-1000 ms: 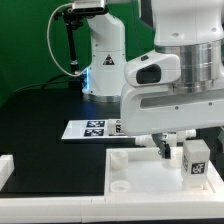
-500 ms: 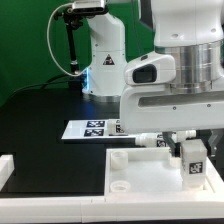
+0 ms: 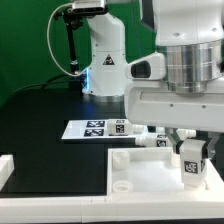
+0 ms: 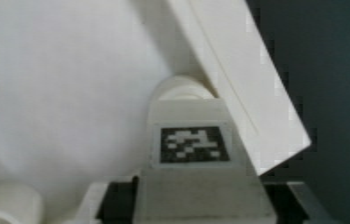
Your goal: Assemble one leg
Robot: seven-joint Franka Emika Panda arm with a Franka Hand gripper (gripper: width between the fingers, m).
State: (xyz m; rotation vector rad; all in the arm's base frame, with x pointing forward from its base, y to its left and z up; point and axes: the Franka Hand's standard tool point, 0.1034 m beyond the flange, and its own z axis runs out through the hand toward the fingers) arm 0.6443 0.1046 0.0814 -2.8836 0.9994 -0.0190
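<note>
Fingers (image 4: 119, 203) tight on either side of the tagged white leg (image 3: 191, 162), upright over the white panel (image 3: 135, 168)

This is a robotics lab. A white robot arm (image 3: 105, 60) stands on a black counter (image 3: 40, 120) before a green backdrop (image 3: 25, 40). The marker board (image 3: 92, 128), printed with square tags, lies on that counter.

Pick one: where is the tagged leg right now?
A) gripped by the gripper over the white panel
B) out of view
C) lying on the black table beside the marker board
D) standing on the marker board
A: the leg is clamped in the gripper over the white panel, on the exterior view's right. The wrist view shows its tag between the two fingers.
</note>
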